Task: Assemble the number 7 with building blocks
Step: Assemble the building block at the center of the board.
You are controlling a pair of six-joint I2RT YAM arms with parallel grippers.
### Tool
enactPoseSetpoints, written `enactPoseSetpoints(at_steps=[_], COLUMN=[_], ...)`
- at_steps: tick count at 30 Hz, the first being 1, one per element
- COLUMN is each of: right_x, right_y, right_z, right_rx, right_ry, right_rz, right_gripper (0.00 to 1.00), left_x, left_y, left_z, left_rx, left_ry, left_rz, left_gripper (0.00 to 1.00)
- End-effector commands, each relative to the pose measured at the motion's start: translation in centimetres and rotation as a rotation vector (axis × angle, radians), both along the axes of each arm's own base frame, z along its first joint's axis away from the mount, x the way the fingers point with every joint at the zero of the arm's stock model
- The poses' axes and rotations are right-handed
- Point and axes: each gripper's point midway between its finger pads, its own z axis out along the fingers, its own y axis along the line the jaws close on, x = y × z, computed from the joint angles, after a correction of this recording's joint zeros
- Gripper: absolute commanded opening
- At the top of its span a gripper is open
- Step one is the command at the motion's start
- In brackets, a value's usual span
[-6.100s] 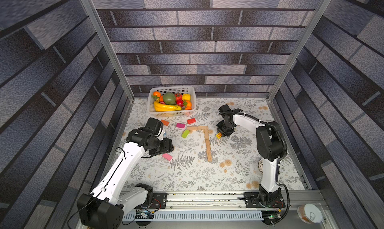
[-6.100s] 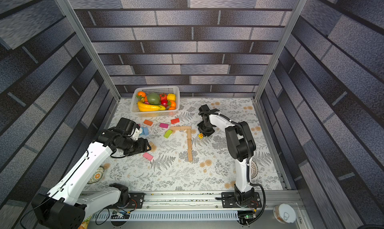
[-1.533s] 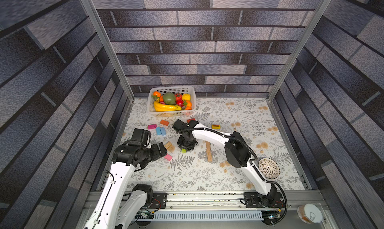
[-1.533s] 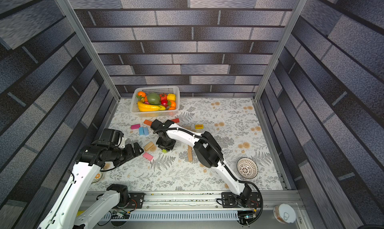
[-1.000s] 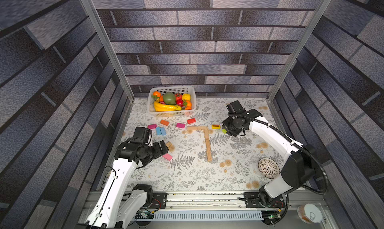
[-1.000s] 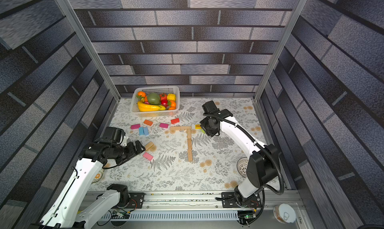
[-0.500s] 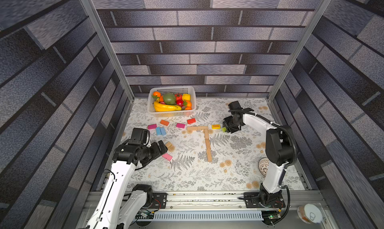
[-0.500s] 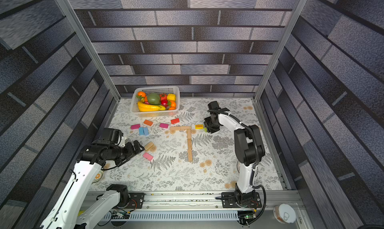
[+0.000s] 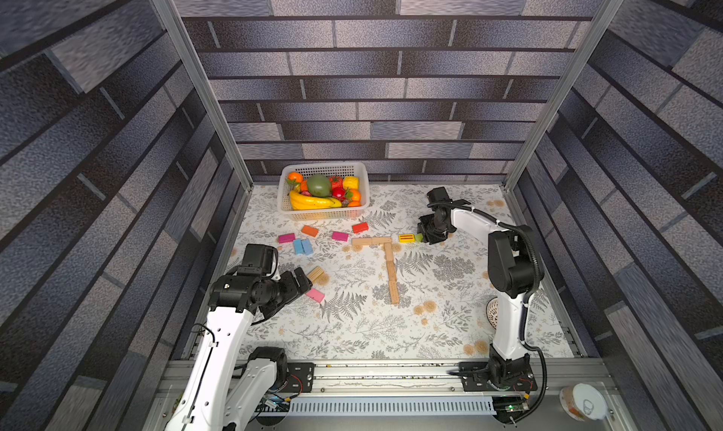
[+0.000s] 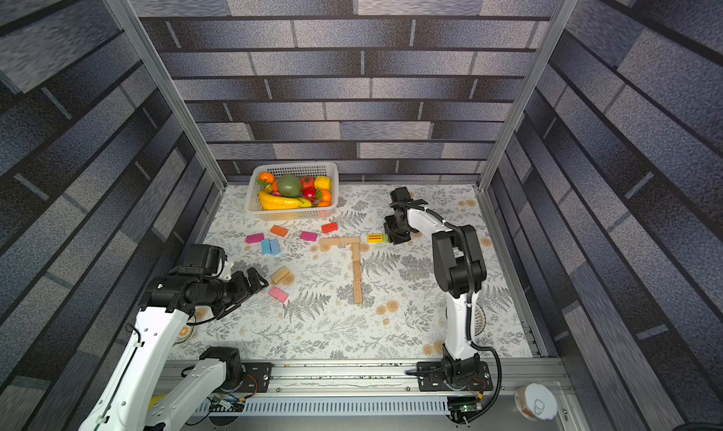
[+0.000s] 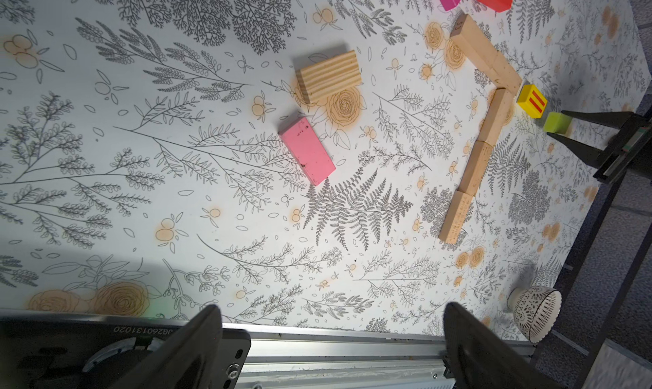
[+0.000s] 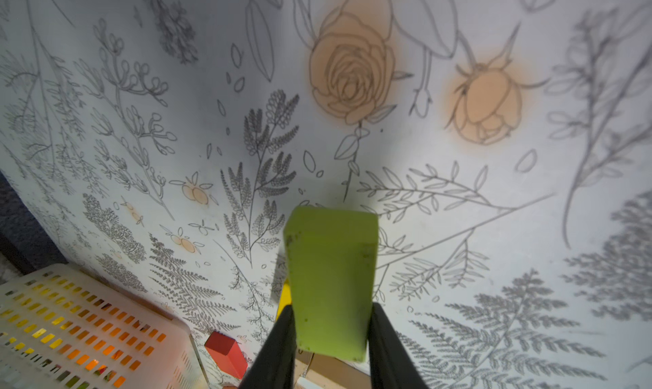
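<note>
Green block (image 12: pixel 331 263) between the right gripper's (image 12: pixel 331 307) black fingers (image 12: pixel 278 348); just beside it, yellow block (image 9: pixel 407 237) with red stripes. The 7 (image 9: pixel 388 261) is tan. Near the left gripper (image 11: pixel 331 309): pink block (image 11: pixel 307 150), grain-striped tan block (image 11: pixel 328 76). Cloth (image 11: pixel 141 193) white, grey ferns, orange roses.

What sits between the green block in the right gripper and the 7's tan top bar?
Only the yellow red-striped block, seen in both top views.

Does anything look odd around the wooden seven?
A yellow striped block lies just past the corner of the seven, in line with its bar, and the right tool holds a green block beyond it, hinting at a T.
</note>
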Motion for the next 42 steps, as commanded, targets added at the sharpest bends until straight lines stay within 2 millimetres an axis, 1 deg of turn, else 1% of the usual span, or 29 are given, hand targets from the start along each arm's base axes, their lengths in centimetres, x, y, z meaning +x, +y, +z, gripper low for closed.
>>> enactPoseSetpoints(at_steps=[1, 4, 8, 12, 19, 26, 33, 36, 39, 42], right_x=[0.6, 0.8, 0.6, 0.3, 0.1, 0.2, 0.3, 0.2, 0.1, 0.0], right_y=[-0.9, -1.0, -0.7, -0.8, -1.1, -0.5, 0.0, 0.5, 0.8, 0.9], right_z=[-0.3, -0.6, -1.5, -2.0, -2.5, -3.5, -3.9, -4.2, -4.4, -4.5], right_rx=[-0.018, -0.019, 0.003, 0.011, 0.003, 0.021, 0.029, 0.040, 0.044, 0.043], right_ry=[-0.001, 0.001, 0.023, 0.033, 0.040, 0.047, 0.050, 0.056, 0.061, 0.063], right_rz=[-0.054, -0.062, -0.081, -0.117, -0.153, -0.170, -0.178, -0.176, -0.175, -0.177], right_gripper=[0.33, 0.32, 0.33, 0.33, 0.32, 0.32, 0.32, 0.32, 0.32, 0.32], left_x=[-0.3, -0.1, 0.0, 0.1, 0.2, 0.1, 0.2, 0.7, 1.2, 1.4], left_y=[0.2, 0.2, 0.2, 0.3, 0.4, 0.6, 0.6, 0.0, -0.9, -1.2], left_z=[-0.4, -0.4, -0.4, -0.5, -0.5, -0.5, -0.6, -0.5, -0.2, -0.2], left_rx=[0.014, 0.013, 0.014, 0.018, 0.028, 0.038, 0.039, 0.010, -0.019, -0.015], left_ry=[0.025, 0.028, 0.028, 0.032, 0.029, 0.033, 0.031, 0.017, -0.001, 0.002], left_rz=[-0.016, -0.015, -0.016, -0.011, -0.006, -0.007, -0.007, -0.020, -0.055, -0.074], left_gripper=[1.00, 1.00, 1.00, 1.00, 1.00, 1.00, 1.00, 1.00, 1.00, 1.00])
